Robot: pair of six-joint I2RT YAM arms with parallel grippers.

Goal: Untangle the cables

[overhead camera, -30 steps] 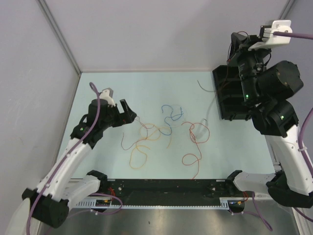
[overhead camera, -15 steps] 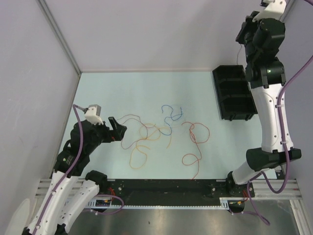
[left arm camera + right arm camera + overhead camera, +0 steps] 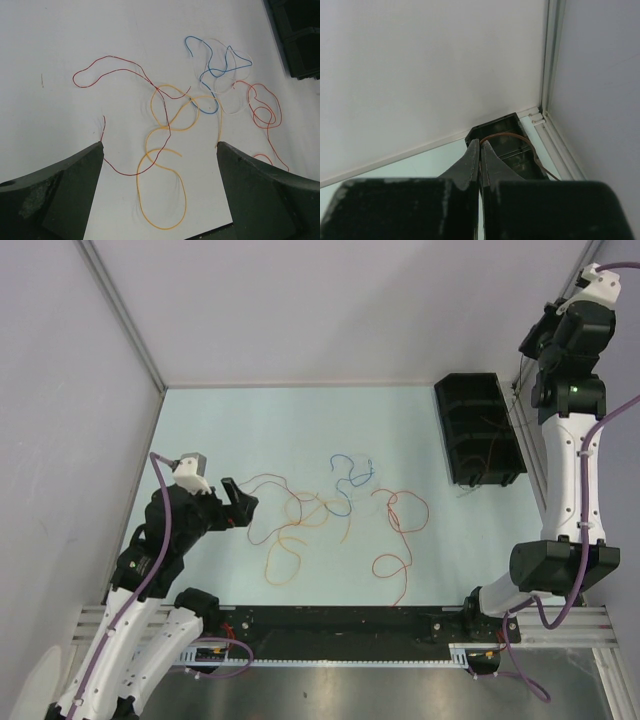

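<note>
Several cables lie tangled mid-table: a blue one (image 3: pixel 350 478), a yellow-orange one (image 3: pixel 288 540), a red one (image 3: pixel 402 515) and a dark red one (image 3: pixel 262 510). The left wrist view shows them ahead: dark red (image 3: pixel 107 62), yellow (image 3: pixel 165 200), blue (image 3: pixel 215 70), red (image 3: pixel 262 107) and a white one (image 3: pixel 227 105). My left gripper (image 3: pixel 238 502) (image 3: pixel 161 145) is open and empty, above the table left of the tangle. My right gripper (image 3: pixel 530 342) (image 3: pixel 480 145) is raised high at the back right, shut on a thin brown cable (image 3: pixel 520 136) that hangs down (image 3: pixel 492 445) over the black tray.
A black compartmented tray (image 3: pixel 470 400) stands at the back right, also in the right wrist view (image 3: pixel 492 125) and at the left wrist view's top right (image 3: pixel 300 45). Walls close the left, back and right sides. A black rail (image 3: pixel 340 620) runs along the near edge.
The right arm has swung down and to the right, carrying its cable high over the tray. The left arm drew back toward the near left, then stayed still.
</note>
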